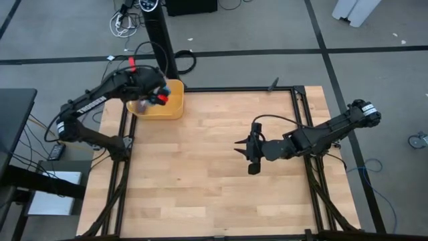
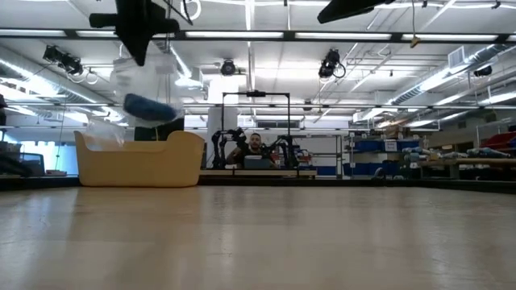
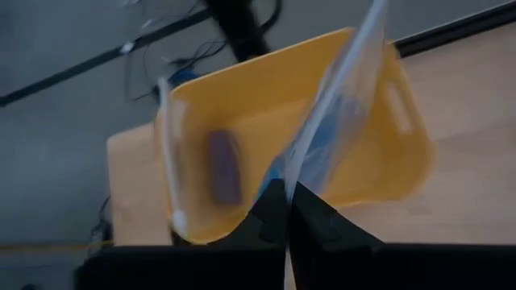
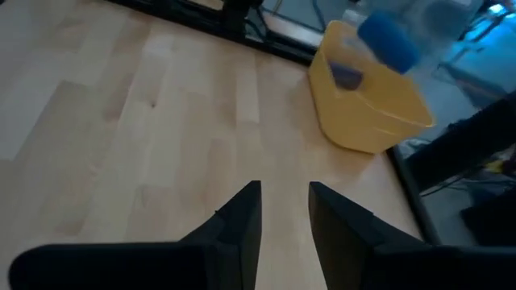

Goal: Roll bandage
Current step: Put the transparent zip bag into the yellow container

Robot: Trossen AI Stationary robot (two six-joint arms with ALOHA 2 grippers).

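Note:
The bright blue bandage (image 2: 149, 106) is a short roll inside a clear crinkly plastic packet (image 2: 133, 80). The packet hangs above a yellow bin (image 1: 172, 107) at the table's far left. My left gripper (image 3: 288, 211) is over the bin, shut on the packet. The roll also shows in the right wrist view (image 4: 389, 40) and through the plastic in the left wrist view (image 3: 326, 141). A dull purple-grey cylinder (image 3: 224, 165) lies on the bin's floor. My right gripper (image 4: 284, 201) is open and empty above the table's right middle (image 1: 245, 158). My left gripper pinches the clear packet's upper edge (image 3: 292, 173) between its two shut fingers, from above, pointing down. The packet hangs below the fingers, clear of the bin (image 2: 137, 157), with the blue roll in its lower part.
Bare wooden tabletop (image 1: 200, 174) lies between the bin and my right gripper. A black frame rail (image 1: 304, 127) runs along the table's edges. A person (image 2: 255, 147) sits far behind the table in the low view.

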